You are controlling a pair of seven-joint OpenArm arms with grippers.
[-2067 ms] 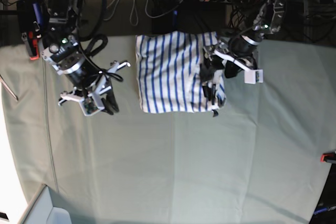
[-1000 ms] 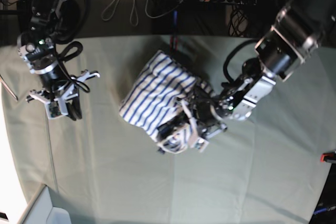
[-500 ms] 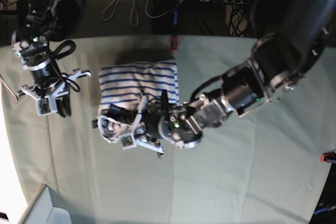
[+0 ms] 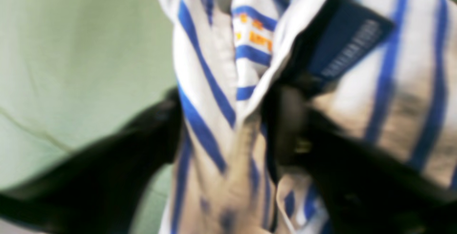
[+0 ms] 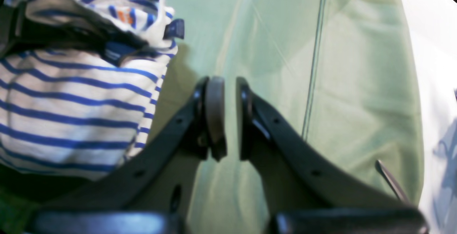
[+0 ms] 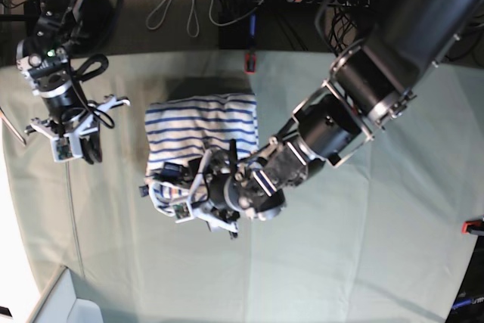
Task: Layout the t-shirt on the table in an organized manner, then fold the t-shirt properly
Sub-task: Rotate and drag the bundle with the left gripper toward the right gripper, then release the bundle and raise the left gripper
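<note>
T-shirt point(image 6: 201, 124) on table point(image 6: 340, 262), left gripper point(image 6: 175, 192) at its near edge, right gripper point(image 6: 76, 149) off to side.

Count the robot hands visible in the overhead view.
2. The right hand hovers over the table at left; the left hand sits at the t-shirt's near edge, partly hidden by fabric.

Dark tag point(image 4: 348, 43) at the t-shirt point(image 4: 214, 95) neckline carries pale lettering, too blurred to read. Small orange print on inner striped fabric, also illegible. No other text, brand or number can be read.
</note>
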